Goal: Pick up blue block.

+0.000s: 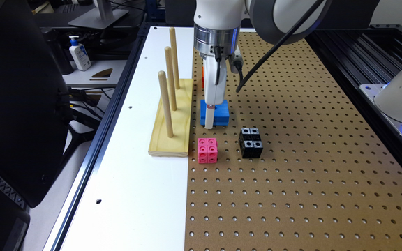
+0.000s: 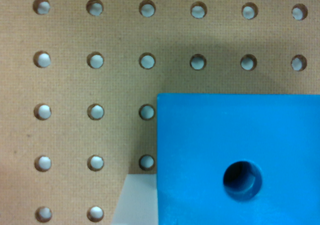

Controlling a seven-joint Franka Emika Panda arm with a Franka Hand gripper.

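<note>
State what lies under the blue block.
The blue block rests on the brown pegboard. The board's holes directly beneath it are covered, apart from whatever shows through its centre hole.

**Panda arm – visual notes**

Arm (image 1: 218,14) shell is glossy white plastic, rounded. Just above the gripper (image 1: 209,120) sits a machined silver flange ring (image 1: 216,41), ribbed, with small dark screw spots around its rim. Beside that flange, a big joint cap (image 1: 284,17): grey band around a white face. Black cable (image 1: 277,45) runs slanted from the joint cap down past the flange; a second short black lead (image 1: 217,66) hangs from the flange over the gripper body (image 1: 215,83), which is a white, narrow, smooth housing. Below the housing, one pale cream finger (image 1: 209,118), flat and straight, with a small reddish mark at its top. Pale finger edge (image 2: 135,200) also visible in the wrist view
</note>
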